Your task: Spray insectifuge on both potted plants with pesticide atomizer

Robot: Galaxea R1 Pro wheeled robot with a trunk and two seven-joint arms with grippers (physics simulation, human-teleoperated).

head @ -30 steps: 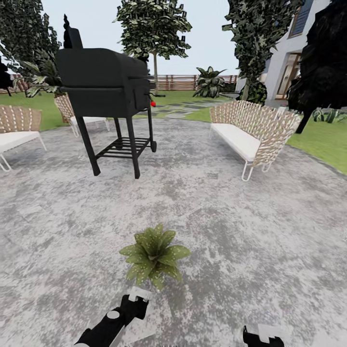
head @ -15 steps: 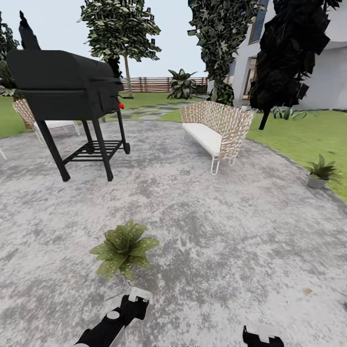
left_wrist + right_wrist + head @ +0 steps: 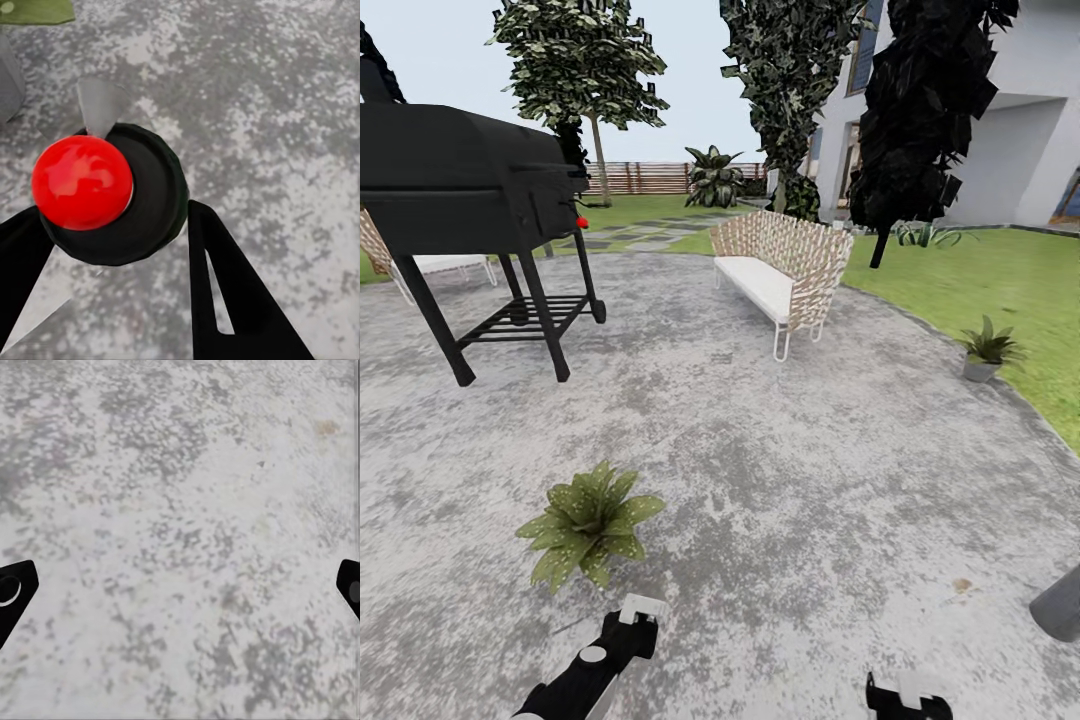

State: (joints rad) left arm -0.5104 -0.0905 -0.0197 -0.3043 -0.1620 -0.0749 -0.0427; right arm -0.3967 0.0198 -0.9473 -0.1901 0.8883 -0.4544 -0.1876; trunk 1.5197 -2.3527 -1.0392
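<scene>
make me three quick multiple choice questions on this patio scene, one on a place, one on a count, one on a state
1. Where does the speckled plant nearest the robot stand?
A. on the grass
B. on the grey patio
C. under the grill

2. How many small potted plants are in the head view?
A. one
B. two
C. four

3. How is the right claw?
A. open, holding nothing
B. shut on a bottle
C. shut on a leaf

Answers:
1. B, mottled patio lies all round it.
2. B, the near one and another at the lawn's edge.
3. A, its fingertips sit wide apart over bare paving.
</scene>
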